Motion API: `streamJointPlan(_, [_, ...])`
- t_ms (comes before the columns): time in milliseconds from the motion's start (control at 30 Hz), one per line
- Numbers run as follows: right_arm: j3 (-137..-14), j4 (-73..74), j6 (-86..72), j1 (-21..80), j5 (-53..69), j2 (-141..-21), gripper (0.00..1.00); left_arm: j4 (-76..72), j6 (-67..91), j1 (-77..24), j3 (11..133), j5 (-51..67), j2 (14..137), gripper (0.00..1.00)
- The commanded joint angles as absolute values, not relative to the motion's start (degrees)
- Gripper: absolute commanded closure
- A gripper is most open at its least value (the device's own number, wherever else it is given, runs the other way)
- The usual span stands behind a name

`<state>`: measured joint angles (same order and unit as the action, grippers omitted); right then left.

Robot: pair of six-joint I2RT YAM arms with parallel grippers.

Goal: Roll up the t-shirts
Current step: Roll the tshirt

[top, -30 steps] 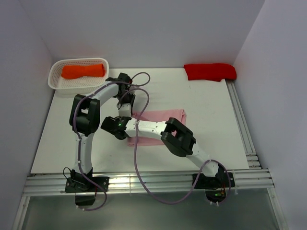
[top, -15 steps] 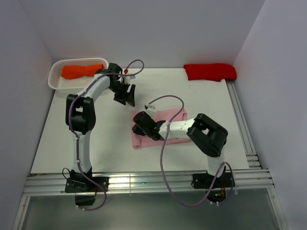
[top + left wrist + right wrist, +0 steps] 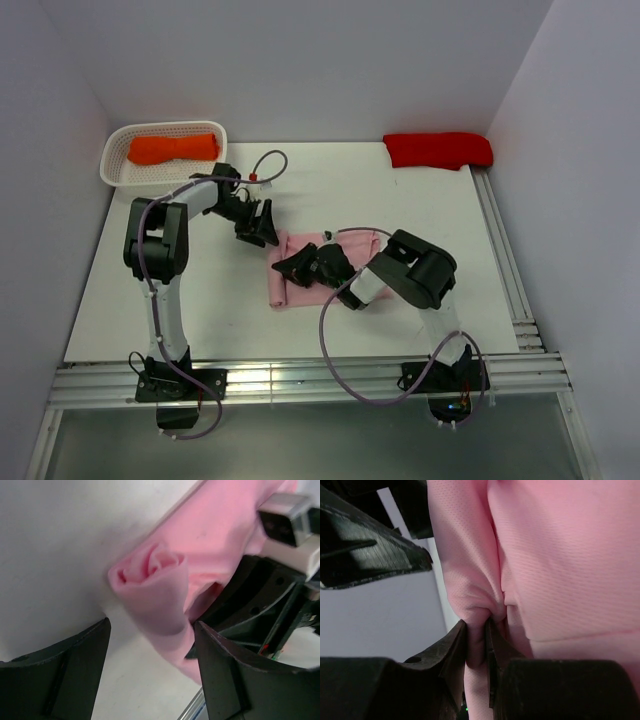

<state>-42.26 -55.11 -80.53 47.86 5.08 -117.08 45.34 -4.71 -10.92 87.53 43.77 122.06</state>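
The light pink t-shirt (image 3: 283, 285) lies mid-table, its left edge wound into a loose roll (image 3: 150, 572). My right gripper (image 3: 292, 268) lies low across the shirt and is shut on a fold of that roll (image 3: 477, 645). My left gripper (image 3: 264, 232) hovers at the roll's far end, open, with the roll's end ahead of and between its fingers (image 3: 75, 670) but untouched. An orange t-shirt (image 3: 172, 148) lies rolled in the white basket (image 3: 111, 170). A bright red t-shirt (image 3: 438, 149) lies folded at the back right.
The basket stands at the table's back left corner, close behind the left arm's elbow. Grey walls close in the left, back and right sides. Aluminium rails (image 3: 505, 260) run along the right and near edges. Purple cables loop over both arms.
My left gripper opened, drew back a little, then returned to the roll's far end. The right arm moved right and its gripper turned in place, keeping its pinch on the pink cloth.
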Motion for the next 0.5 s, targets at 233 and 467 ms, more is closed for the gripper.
streamJointPlan(233, [-40.25,-57.62,-83.95,47.81,7.21,-117.27,0.78,34.97,3.07,-11.42,85.69,42.11,123.05,0.57])
streamJointPlan(467, [-52.01,-17.80,-68.32,50.18,-4.99,-107.58,0.54,40.33,3.26,-13.88,87.97,27.88,122.69,0.99])
